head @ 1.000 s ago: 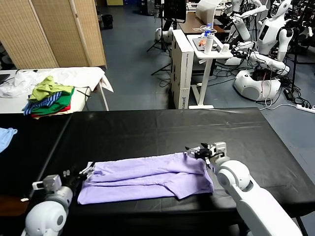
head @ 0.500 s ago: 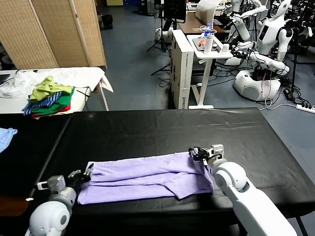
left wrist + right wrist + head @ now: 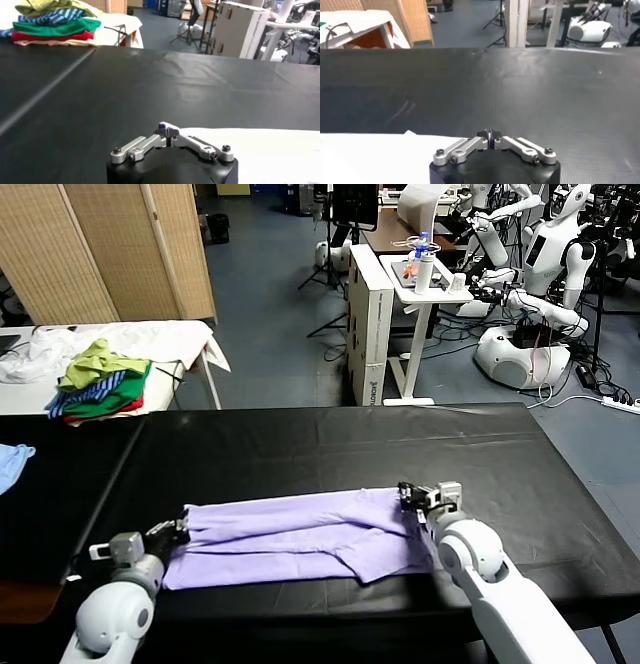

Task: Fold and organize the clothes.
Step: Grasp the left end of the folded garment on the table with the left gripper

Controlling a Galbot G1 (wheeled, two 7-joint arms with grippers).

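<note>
The lavender T-shirt [image 3: 300, 534] lies folded into a long strip across the near part of the black table [image 3: 330, 444]. My left gripper [image 3: 180, 529] sits at the strip's left end. In the left wrist view its pads [image 3: 168, 131] are pressed together with a bit of lavender cloth at the tip, and the shirt [image 3: 270, 150] spreads beside it. My right gripper [image 3: 408, 496] is at the strip's far right corner. In the right wrist view that gripper [image 3: 490, 134] has its pads together on a thin sliver of fabric, with the shirt [image 3: 370, 155] alongside.
A pile of green, striped and red clothes [image 3: 98, 384] rests on a white table [image 3: 180, 334] at the back left. A light blue garment [image 3: 12, 459] lies at the black table's left edge. A white cabinet [image 3: 370, 314] stands beyond the table.
Both grippers have drawn the shirt slightly toward the back of the table, and the strip now lies flatter and a little more stretched.
</note>
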